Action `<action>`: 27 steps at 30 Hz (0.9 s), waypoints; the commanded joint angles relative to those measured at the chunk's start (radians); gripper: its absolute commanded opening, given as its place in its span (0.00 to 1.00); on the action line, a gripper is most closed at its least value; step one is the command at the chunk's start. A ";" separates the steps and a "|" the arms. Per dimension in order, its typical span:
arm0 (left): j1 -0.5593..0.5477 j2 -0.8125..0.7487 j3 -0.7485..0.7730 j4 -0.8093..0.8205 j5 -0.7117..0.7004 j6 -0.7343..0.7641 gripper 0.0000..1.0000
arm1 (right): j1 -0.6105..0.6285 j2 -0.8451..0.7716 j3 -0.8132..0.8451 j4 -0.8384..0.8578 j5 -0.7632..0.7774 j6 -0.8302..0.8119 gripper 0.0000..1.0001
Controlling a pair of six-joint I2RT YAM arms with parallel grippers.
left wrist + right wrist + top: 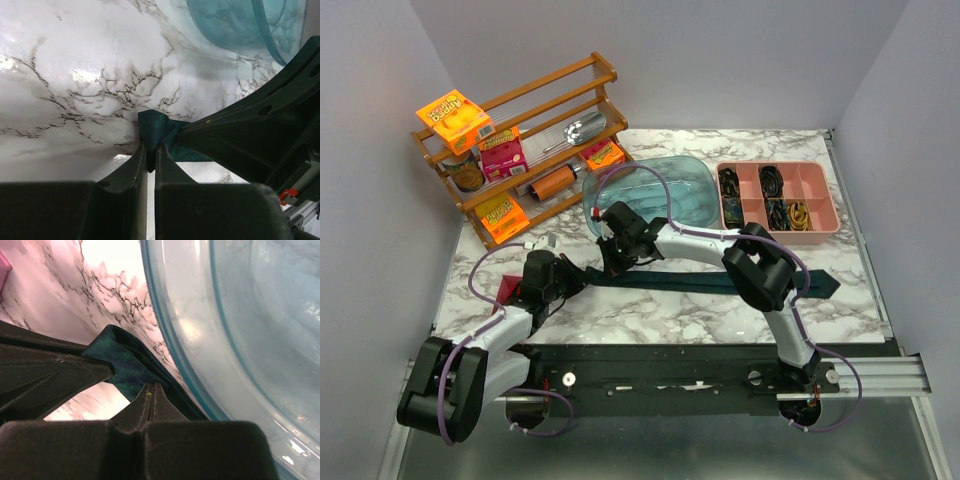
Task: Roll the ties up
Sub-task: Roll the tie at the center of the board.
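Tie: a long, dark teal tie [712, 281] lies across the marble table [670, 318], stretched from side to side.
Where the tie is: it sits just in front of the blue tub [692, 196], on the side near the arms.
Wide end: the pointed, wide end is far over on the right, flat on the table.
Thin end: the other end is on the left, where both grippers meet.
Left gripper: the left gripper [151, 149] has its two fingers squeezed nearly together, with a bit of teal cloth pinched between them.
Right gripper: the right gripper [151, 388] has its fingers pressed tight together, and the cloth is nipped at their tips.
How close they are: the two grippers are right beside each other on the same end of the tie. Each wrist view shows the other gripper's dark finger.
Cloth between them: the little bit of tie there is bunched and folded, lifted a bit off the table.
Blue tub: it is see-through and stands just behind the grippers.
Pink tray: the pink tray [808, 182] sits to the right of the tub. Some of its boxes hold small dark and yellow loops [782, 211].
Wooden rack: the wooden rack [610, 76] stands at the back left, with orange boxes [453, 115], a pink box [502, 156] and a metal scoop [582, 130].
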 commanded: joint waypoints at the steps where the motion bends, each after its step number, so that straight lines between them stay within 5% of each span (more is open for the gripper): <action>1: 0.005 0.007 0.003 0.038 0.020 0.022 0.00 | 0.005 -0.002 -0.025 0.001 -0.026 -0.021 0.00; 27: -0.075 -0.092 0.195 -0.324 -0.134 0.194 0.00 | 0.005 0.007 0.002 0.005 -0.042 -0.007 0.00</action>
